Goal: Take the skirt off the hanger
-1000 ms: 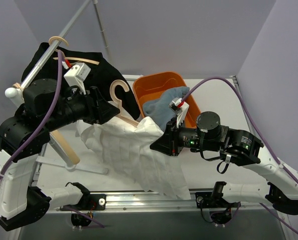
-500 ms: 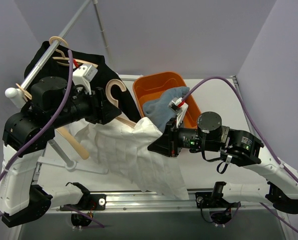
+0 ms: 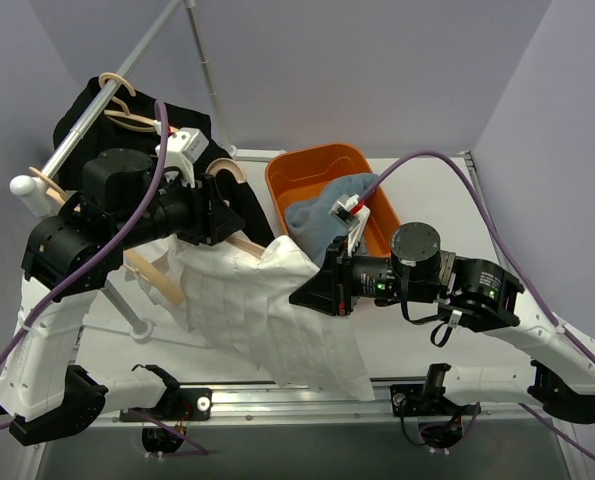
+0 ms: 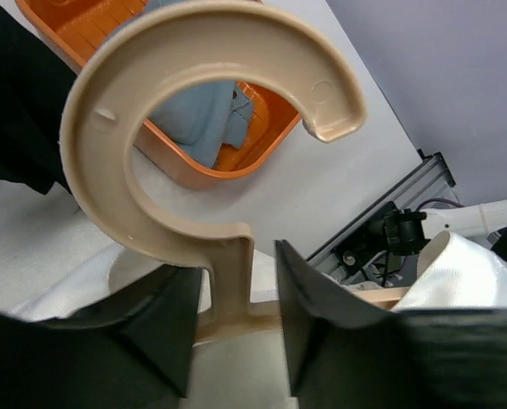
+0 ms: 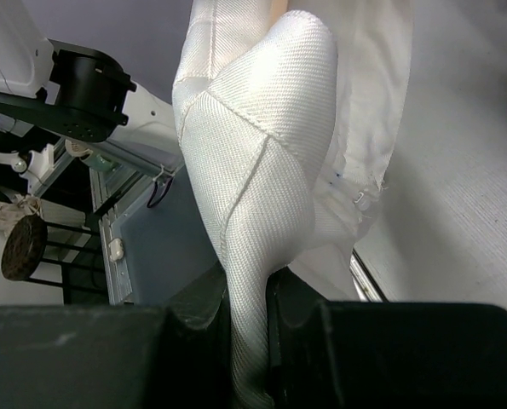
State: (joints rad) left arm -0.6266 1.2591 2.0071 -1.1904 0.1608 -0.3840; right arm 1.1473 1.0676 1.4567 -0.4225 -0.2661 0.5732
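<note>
A: What was the right pincer [image 5: 249, 290] doing?

B: It was pressed together on a thick fold of the white skirt [image 5: 253, 153], and the cloth bulged out just past its tips.

A: And the left pincer [image 4: 239, 281]?

B: Its jaws stood apart, one on each side of the neck of the tan hanger [image 4: 100, 170]. There was a sliver of gap on one side. On the other side the view was too close, so I could not tell whether finger and neck touched.

A: Where did the skirt lie beyond that?

B: From above, it draped from the hanger's bar by the left pincer down toward 5 o'clock. It passed through the right pincer, and its hem hung over the near edge of the table [image 3: 447, 200].

A: What else was around?

B: The hanger's hook curled at 12 o'clock from the left pincer. A black garment [image 3: 87, 110] hung on the slanted rail [image 3: 87, 125] at about 10 o'clock. The orange basket [image 3: 307, 170] sat at 12 o'clock from the right pincer, with a blue cloth [image 3: 322, 210] lying inside it.
</note>
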